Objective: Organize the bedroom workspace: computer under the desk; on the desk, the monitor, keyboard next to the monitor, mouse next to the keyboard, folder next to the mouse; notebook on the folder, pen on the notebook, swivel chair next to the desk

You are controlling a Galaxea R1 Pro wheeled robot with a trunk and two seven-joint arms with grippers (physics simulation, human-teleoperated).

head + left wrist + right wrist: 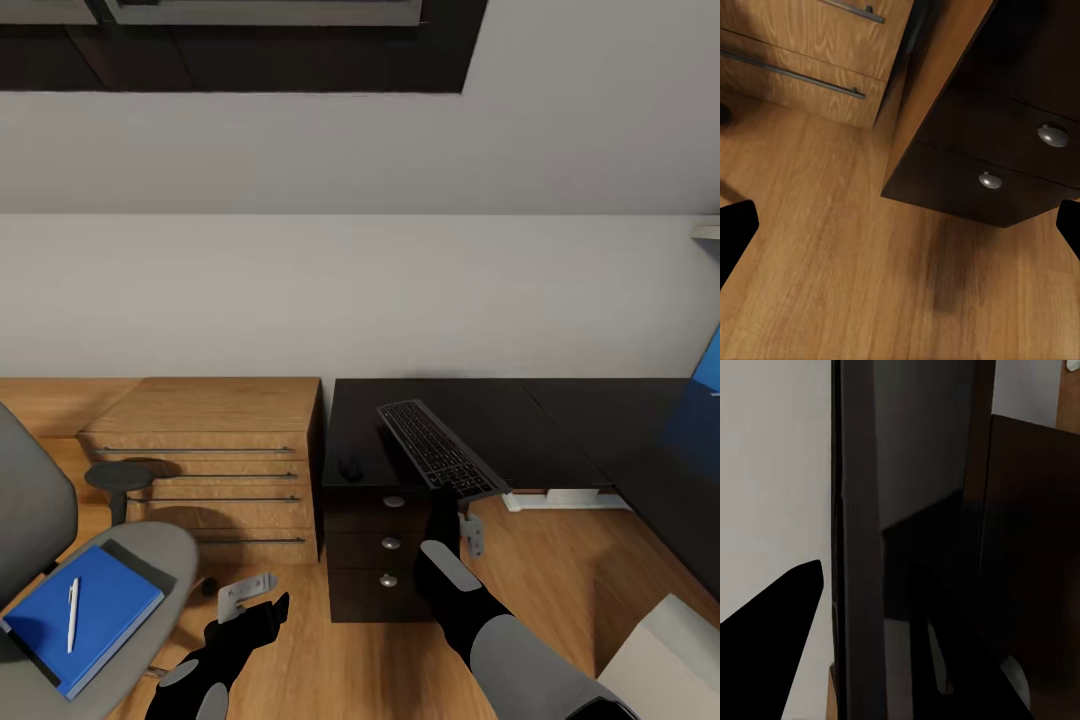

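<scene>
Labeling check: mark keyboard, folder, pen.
keyboard [438, 447], head view, middle of the key field.
folder [100, 605], head view, bare blue cover right of the pen.
pen [72, 613], head view, mid-shaft.

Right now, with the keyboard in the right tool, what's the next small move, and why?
Probably swing the right tool a little to the robot's right, along the desk. It appears to grip the near end of the keyboard, which hangs tilted over the left part of the black desk, not next to the monitor where it belongs. The desktop beside it looks bare.
</scene>
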